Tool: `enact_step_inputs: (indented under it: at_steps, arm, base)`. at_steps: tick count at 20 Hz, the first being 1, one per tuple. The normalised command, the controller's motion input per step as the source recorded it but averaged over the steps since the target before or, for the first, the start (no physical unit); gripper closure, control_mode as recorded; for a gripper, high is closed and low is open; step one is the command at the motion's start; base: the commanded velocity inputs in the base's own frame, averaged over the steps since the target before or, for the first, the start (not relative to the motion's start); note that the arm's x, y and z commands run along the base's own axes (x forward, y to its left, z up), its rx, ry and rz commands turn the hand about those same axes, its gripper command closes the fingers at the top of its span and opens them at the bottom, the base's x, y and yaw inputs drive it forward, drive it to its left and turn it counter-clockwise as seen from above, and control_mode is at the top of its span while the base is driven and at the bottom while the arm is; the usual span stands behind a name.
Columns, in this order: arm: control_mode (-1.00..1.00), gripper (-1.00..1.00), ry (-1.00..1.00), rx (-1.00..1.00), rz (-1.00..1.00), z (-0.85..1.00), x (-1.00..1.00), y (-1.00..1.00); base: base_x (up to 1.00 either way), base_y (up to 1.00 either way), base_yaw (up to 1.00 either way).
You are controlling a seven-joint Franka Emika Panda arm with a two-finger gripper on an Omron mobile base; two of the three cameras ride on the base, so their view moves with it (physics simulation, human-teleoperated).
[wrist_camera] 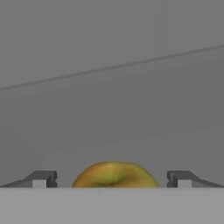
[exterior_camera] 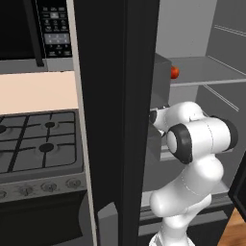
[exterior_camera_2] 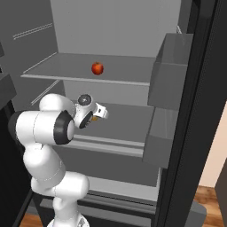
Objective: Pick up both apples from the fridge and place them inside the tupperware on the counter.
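Reaching into the open fridge, the white arm holds its gripper over the middle shelf. In the hand view the two dark fingers stand wide apart at about 7 and 5 o'clock, and the yellow-orange apple sits between them at 6 o'clock, with clear gaps on both sides; nothing is gripped. In the right base view a sliver of that same apple peeks out just below the hand, near the picture's centre-left. The red apple rests on the upper shelf, at roughly 12 o'clock from the hand and well apart from it; the left base view shows it partly hidden behind a grey door bin. The thick black fridge door stands open, with the gas stove at 9 o'clock from it.
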Motion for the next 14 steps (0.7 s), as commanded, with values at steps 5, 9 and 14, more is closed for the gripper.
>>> enact_step_inputs:
  at_steps: [5, 9, 14]
  arm:
    - [-1.00, -1.00, 0.00, 0.00, 0.00, -0.17, 0.00, 0.04]
    - [-1.00, 1.00, 0.01, 0.00, 0.00, -0.24, -0.07, 0.03]
    - [-1.00, 1.00, 0.01, 0.00, 0.00, -0.31, -0.24, 0.05]
  base:
    - [0.00, 0.00, 0.00]
    - [0.00, 0.00, 0.00]
    - [0.00, 0.00, 0.00]
